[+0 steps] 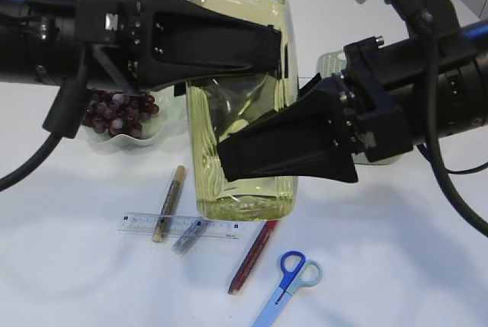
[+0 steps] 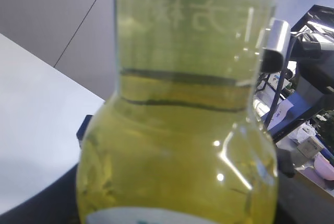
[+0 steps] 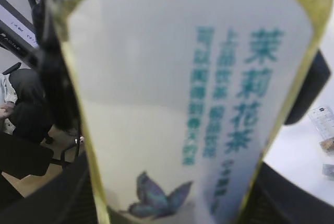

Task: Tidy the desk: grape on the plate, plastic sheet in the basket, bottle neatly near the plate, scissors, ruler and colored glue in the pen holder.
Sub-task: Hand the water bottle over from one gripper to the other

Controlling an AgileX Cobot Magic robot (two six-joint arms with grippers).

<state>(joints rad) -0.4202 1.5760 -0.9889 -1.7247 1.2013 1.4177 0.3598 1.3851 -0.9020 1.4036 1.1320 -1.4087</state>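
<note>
Standing upright, bottle [image 1: 242,113] clamped by left gripper [image 1: 276,46] (right gripper [image 1: 223,161] too).

White tabletop [image 1: 396,266], grey wall [image 2: 62,20], cluttered workstation [image 2: 308,135] behind.

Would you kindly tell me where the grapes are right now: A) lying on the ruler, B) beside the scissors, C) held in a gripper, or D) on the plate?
D: the grapes sit piled on the plate behind the left gripper.
</note>
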